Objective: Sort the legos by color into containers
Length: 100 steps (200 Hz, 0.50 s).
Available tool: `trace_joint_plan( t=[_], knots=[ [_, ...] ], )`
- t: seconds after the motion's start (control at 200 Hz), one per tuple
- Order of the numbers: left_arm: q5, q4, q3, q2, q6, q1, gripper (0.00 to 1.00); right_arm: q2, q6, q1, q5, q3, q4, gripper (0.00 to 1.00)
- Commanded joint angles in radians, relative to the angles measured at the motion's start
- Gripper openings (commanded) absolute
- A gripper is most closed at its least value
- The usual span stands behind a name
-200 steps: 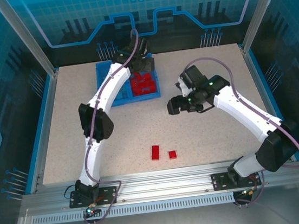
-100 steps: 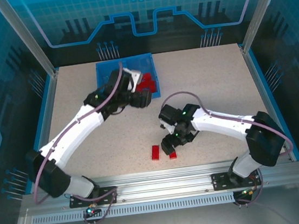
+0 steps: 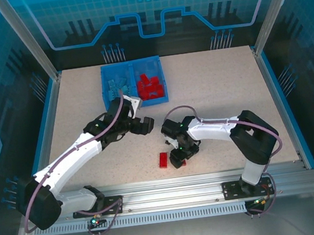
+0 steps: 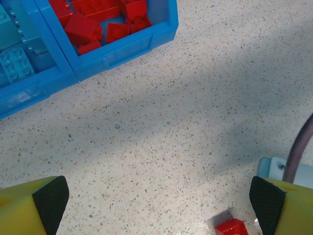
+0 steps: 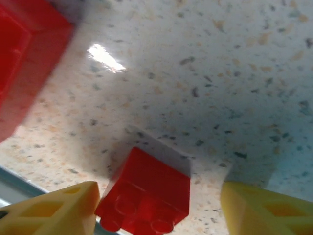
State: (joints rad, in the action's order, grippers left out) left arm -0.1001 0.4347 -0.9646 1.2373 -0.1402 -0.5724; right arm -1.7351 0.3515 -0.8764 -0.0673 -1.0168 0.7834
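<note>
The sort looks almost done. The bin sits at about 11 o'clock on the table, and its two compartments are already split by colour: the blue bricks fill the left one and the red bricks are heaped in the right one. Both heaps overlap too much for a sure count. No blue piece lies loose on the table. Two red ones do, near 6 o'clock. One is a small brick. The other is a long brick just beside it at its 9 o'clock, and the two are not touching. Those two seem to be all that is left to move into the right compartment. The right pincer is down over the small brick with a finger on each side. A gap shows on one side, so it straddles the brick without clamping it. The left pincer hangs between the bin and the loose pair, spread wide and empty. The count is one bin, two compartments, two loose red bricks, two pincers.
</note>
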Motion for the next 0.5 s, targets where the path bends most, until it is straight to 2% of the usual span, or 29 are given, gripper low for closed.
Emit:
trace_joint_plan(
  t=[0.0,0.17,0.345,0.495],
  knots=[
    [-0.017,-0.032,0.014,-0.016,0.000,-0.003,0.99,-0.037,-0.010,-0.004,0.005,0.006,-0.021,0.62],
    [-0.025,-0.031,0.015,-0.019,0.010,-0.003,0.99,-0.047,0.040,-0.003,0.066,-0.001,0.015,0.44],
    [-0.020,-0.040,0.023,-0.022,0.011,-0.004,0.99,0.016,0.084,0.017,0.113,0.006,0.022,0.34],
    [-0.012,-0.053,0.027,-0.038,0.001,-0.004,0.99,0.145,0.115,0.106,0.104,-0.021,0.036,0.29]
  ],
)
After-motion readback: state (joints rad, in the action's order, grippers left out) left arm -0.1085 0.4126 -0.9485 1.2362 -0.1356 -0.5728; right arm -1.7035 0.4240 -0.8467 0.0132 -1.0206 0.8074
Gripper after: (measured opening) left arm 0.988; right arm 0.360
